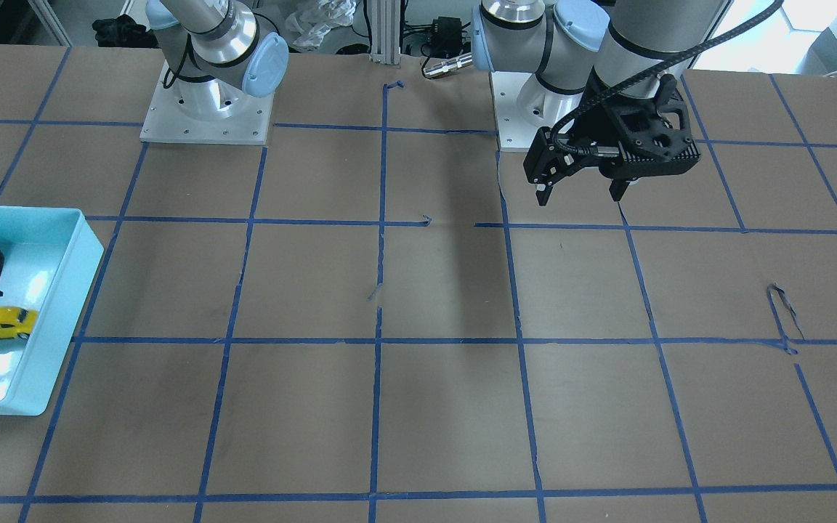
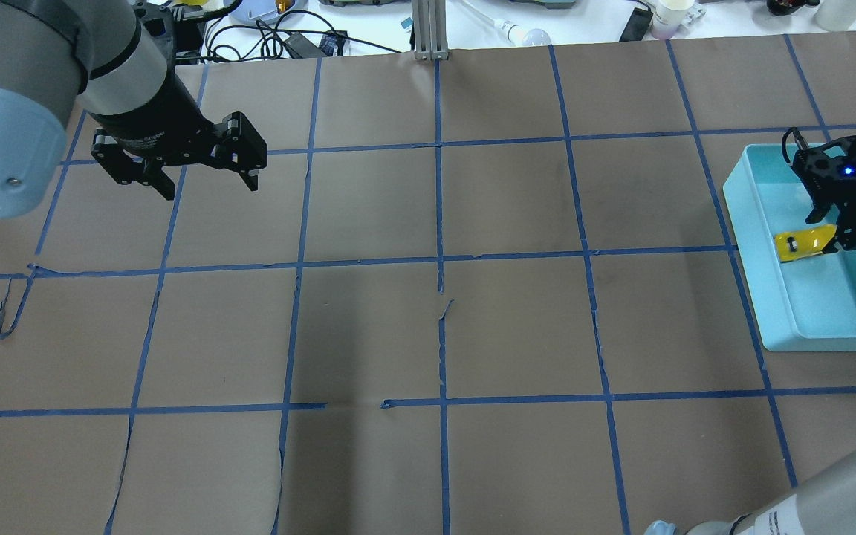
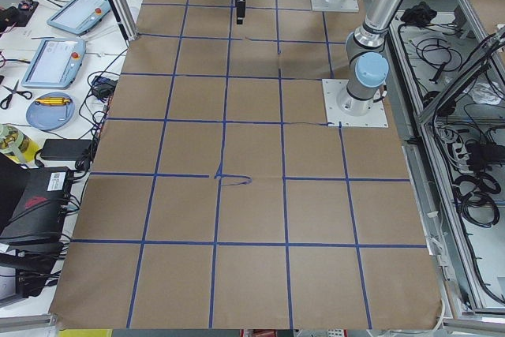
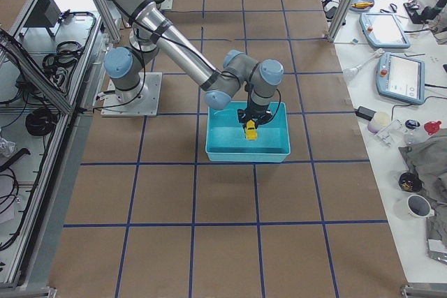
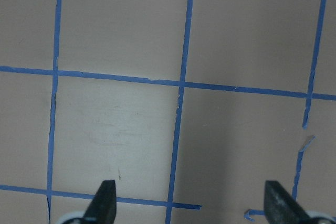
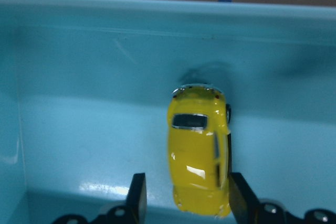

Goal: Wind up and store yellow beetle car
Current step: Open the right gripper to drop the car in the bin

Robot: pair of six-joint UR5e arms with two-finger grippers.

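Brown taped desk [image 1: 447, 407] below the left hand [image 2: 210, 190], spread, holding nothing; right hand [image 6: 186, 198] straddles, unclamped, the yellow beetle car [image 6: 198, 150] inside the tray [image 6: 105, 19]; one finger [image 6: 239, 192] crowds it, so lifting may drag it.

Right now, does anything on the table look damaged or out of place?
Only the blue tape grid: one strip curls up in a loose loop on the robot's left side. The yellow beetle car sits in the teal bin.

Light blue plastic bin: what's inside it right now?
The glossy yellow beetle car is between the open fingers of the right gripper, inside the bin. Hidden: whether the wheels touch down.
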